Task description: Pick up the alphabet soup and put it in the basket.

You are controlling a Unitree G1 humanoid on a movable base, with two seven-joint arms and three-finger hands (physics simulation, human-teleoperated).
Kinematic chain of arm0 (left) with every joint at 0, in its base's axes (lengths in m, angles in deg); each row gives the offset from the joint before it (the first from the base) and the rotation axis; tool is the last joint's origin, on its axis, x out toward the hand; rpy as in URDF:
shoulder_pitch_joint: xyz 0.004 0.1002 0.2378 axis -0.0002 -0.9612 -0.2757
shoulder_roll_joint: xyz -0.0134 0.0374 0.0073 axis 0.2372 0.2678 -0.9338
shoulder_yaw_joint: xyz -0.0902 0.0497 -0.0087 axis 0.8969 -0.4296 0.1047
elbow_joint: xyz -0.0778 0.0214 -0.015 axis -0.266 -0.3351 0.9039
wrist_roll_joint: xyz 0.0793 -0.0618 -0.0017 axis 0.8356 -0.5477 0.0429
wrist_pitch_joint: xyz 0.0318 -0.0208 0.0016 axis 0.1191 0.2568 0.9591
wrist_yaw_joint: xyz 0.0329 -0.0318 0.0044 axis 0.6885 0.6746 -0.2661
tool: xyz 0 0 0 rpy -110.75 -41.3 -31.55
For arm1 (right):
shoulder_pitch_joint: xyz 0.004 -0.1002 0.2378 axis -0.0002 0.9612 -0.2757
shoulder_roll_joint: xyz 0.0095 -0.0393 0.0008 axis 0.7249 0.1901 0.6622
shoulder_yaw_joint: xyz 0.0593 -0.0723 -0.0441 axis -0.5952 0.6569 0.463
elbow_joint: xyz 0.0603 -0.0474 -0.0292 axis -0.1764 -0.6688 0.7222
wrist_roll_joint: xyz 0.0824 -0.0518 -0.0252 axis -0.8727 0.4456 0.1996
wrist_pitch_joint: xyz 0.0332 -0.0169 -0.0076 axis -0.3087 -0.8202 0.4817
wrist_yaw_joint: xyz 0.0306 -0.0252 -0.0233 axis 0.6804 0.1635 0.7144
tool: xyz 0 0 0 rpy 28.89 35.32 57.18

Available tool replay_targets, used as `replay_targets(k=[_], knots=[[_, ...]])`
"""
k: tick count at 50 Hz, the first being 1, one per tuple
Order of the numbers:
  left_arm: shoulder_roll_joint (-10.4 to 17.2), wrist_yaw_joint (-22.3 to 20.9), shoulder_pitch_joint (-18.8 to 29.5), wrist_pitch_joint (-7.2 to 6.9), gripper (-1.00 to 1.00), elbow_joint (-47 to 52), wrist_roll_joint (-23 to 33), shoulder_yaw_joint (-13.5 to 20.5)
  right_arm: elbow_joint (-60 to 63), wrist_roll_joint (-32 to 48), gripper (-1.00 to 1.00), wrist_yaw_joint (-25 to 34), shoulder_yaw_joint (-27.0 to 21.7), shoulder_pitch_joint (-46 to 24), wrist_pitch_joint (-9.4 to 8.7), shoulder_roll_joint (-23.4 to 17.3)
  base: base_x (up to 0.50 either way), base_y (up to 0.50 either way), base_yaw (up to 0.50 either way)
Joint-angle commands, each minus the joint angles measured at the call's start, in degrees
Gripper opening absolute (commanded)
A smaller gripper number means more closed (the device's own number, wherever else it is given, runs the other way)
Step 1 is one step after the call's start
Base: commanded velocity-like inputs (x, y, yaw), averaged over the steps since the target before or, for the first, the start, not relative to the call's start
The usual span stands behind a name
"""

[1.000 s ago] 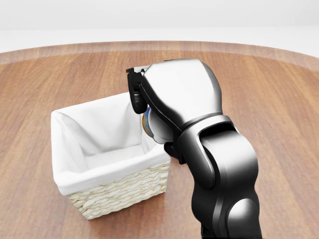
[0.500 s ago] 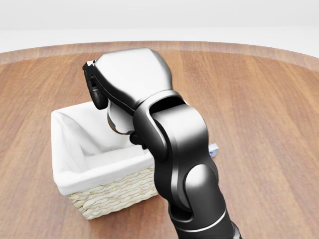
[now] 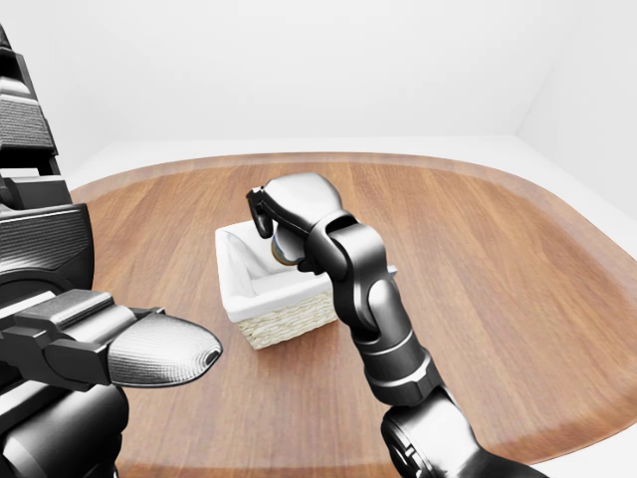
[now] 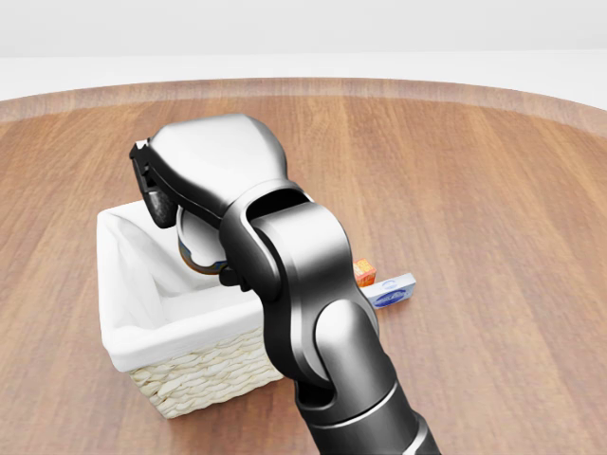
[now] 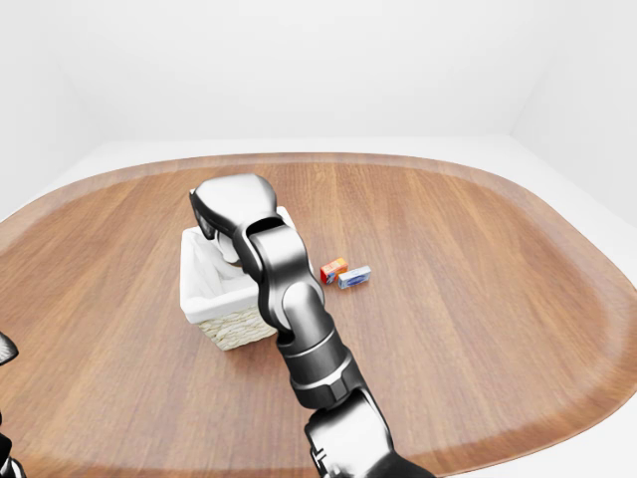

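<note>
The right robot hand (image 4: 180,204) hangs over the open top of the basket (image 4: 123,355), its fingers (image 4: 152,194) curled round the alphabet soup (image 4: 199,258), of which only a sliver of rounded rim with a blue and orange label shows under the palm; the can is thus pinched in the hand and held above the white cloth lining, near the basket's middle in the head view; whether it already touches the lining I cannot tell, since the forearm hides the lower part; the pickup looks done and the carry is all but done, so what is left, as I judge it, is to lower a little, let the fingers part, and draw the arm clear without catching the rim; the left robot hand (image 3: 149,349) sits low at the left of the left-eye view, well apart from the basket, holding nothing, its fingers looking loosely spread; on the wooden surface (image 4: 493,190) just right of the basket lie a small orange box (image 5: 333,269) and a small blue box (image 5: 354,277), touching each other and untouched by either hand
</note>
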Motion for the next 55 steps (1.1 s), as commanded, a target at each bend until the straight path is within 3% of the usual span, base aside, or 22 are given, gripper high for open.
replay_targets(k=[1,31,34,40,46,55], knots=[[-0.1,-0.5,-0.1,0.00,1.00,0.0,0.8,-0.2,-1.3,-0.4,-0.94,-2.0,0.2,-0.8,0.00,0.0,0.00,0.00,0.00],[1.2,1.2,0.1,0.00,1.00,0.0,-1.4,0.0,-1.7,1.0,-0.99,-2.0,-0.2,-1.3,0.00,-0.2,0.00,0.00,0.00],[1.2,1.2,0.1,0.00,1.00,0.0,-1.4,0.0,-1.7,1.0,-0.93,-2.0,-0.2,-1.3,0.00,-0.2,0.00,0.00,0.00],[1.1,0.8,0.4,0.00,1.00,0.0,-1.2,0.5,-18.4,-6.9,-0.95,-9.7,-4.8,-13.8,0.00,-2.8,0.00,0.00,0.00],[1.2,0.6,0.0,0.00,1.00,0.0,-0.7,-0.2,-33.1,-15.7,-0.97,-20.0,-6.1,-22.9,0.00,-4.9,0.00,0.00,0.00],[1.7,0.8,0.0,0.00,1.00,0.0,-0.7,-0.4,-45.5,-20.5,-0.97,-26.1,-5.3,-28.5,0.00,-5.6,0.00,0.00,0.00]])
